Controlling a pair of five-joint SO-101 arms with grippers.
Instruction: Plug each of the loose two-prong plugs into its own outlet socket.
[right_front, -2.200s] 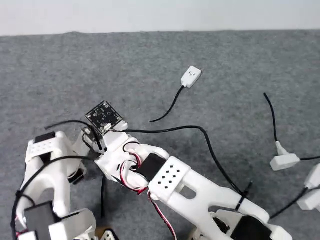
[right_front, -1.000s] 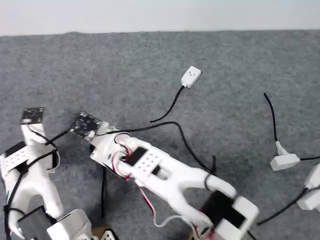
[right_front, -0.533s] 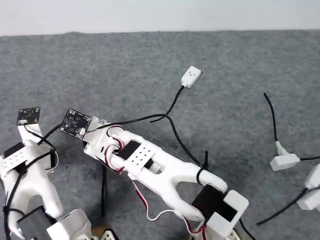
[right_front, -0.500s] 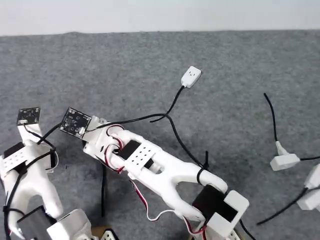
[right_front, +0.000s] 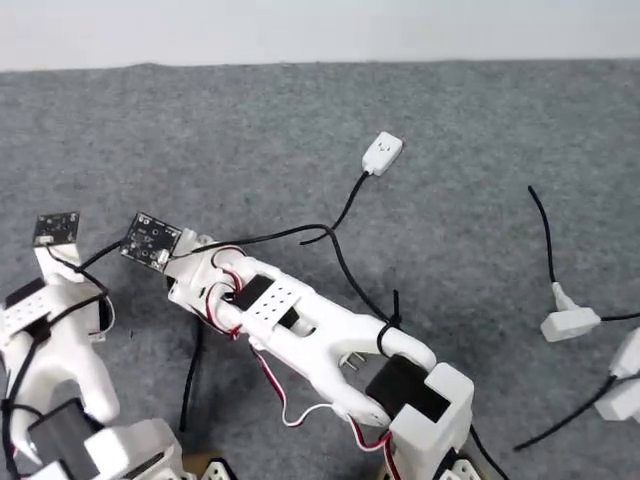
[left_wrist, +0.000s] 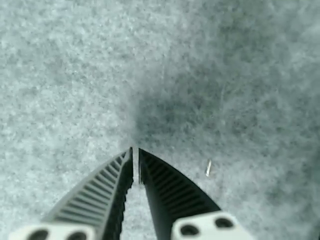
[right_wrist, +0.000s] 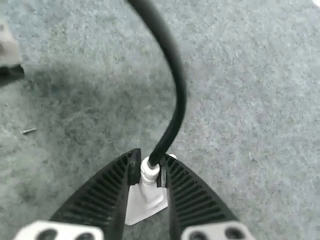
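Note:
My right gripper (right_wrist: 149, 158) is shut on a small white two-prong plug (right_wrist: 145, 196), gripping it where its black cable (right_wrist: 172, 95) comes out; it hangs just over the grey carpet. In the high view the right arm (right_front: 300, 325) lies across the lower middle and hides that plug. My left gripper (left_wrist: 135, 150) is shut on nothing, close above bare carpet; the left arm (right_front: 50, 340) stands at the far left. A white outlet socket (right_front: 382, 152) with two slots lies at the back centre, on a black lead. Another white plug (right_front: 568, 322) lies at the right.
More white connector pieces (right_front: 625, 385) with black leads sit at the right edge. A thin black cable (right_front: 190, 385) runs under the right arm toward the front. A tiny metal bit (left_wrist: 208, 167) lies on the carpet near the left gripper. A pale wall bounds the far side.
The left arm has drawn away to the far left. The right arm's wrist has swung left with the plug, and its base end has turned in from the lower right.

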